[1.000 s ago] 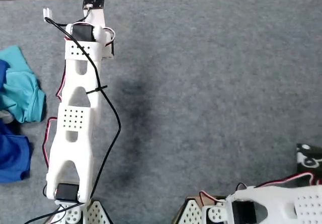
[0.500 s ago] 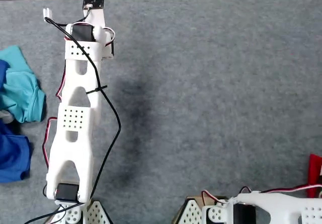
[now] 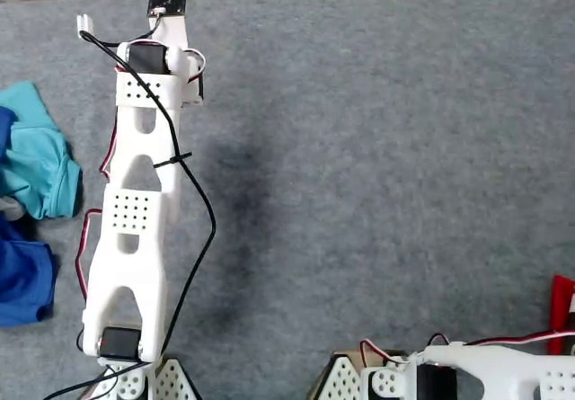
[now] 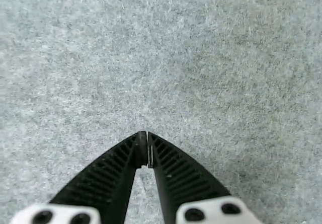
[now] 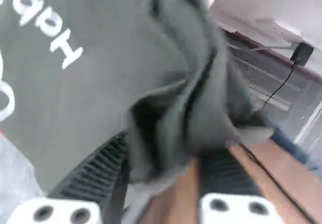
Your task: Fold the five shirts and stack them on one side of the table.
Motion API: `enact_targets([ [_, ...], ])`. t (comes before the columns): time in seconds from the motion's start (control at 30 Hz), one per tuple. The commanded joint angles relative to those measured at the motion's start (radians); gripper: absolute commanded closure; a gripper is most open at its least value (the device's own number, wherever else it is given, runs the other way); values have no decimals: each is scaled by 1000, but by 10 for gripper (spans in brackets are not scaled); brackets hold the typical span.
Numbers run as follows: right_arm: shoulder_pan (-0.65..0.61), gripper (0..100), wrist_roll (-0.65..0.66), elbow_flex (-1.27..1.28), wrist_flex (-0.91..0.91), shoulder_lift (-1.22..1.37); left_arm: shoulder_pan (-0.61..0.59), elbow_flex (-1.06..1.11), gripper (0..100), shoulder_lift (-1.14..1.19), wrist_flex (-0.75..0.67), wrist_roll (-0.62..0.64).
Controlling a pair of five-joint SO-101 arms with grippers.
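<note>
Two pincers, two different states. My left pincer (image 4: 144, 148) is together, tips touching and holding nothing, over the bare grey table (image 3: 377, 148). In the high view my left arm (image 3: 135, 220) stretches from the bottom left of the frame to the upper left. My right pincer (image 5: 161, 166) is opening to let go of a dark grey shirt (image 5: 90, 83) with white lettering, the cloth bunched into folds between the jaws. My right arm (image 3: 503, 377) sits at the bottom right corner of the high view and extends past the right edge, so the shirt it is letting go of lies to the right of the open table. A red patch (image 3: 563, 299) at the right edge is too cropped to identify. A teal shirt (image 3: 40, 162) and a blue shirt (image 3: 20, 283) lie crumpled and touching at the left edge, teal above blue.

The relation that matters is this: the dark grey shirt is at the far right and the bare middle of the table lies to its left. The left pincer is well apart at the upper left. Bunched as it is, the shirt's long axis cannot be read. I judge the task to be at an early stage. The next move calls for finishing the release of the shirt at the right, with the left pincer free.
</note>
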Motion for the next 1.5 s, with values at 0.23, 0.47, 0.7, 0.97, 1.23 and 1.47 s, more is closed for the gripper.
enact_targets([
  [0.23, -21, 479, 118, -99, 158, -13, -57, -48, 973, -79, 12, -6],
  [0.47, -133, 486, 74, -173, 186, -74, -91, -46, 975, -119, 12, -6],
  [0.7, -460, 788, 32, 28, 186, -360, -167, -29, 976, -268, 12, -6],
  [0.97, -1056, 938, -54, 343, 172, -559, -465, 285, 976, -536, 12, -63],
  [1.23, -1540, 940, -173, 349, 158, -559, -885, 462, 972, -654, 9, -296],
  [1.47, -1768, 940, -264, 354, 123, -556, -1155, 529, 812, -653, 9, -445],
])
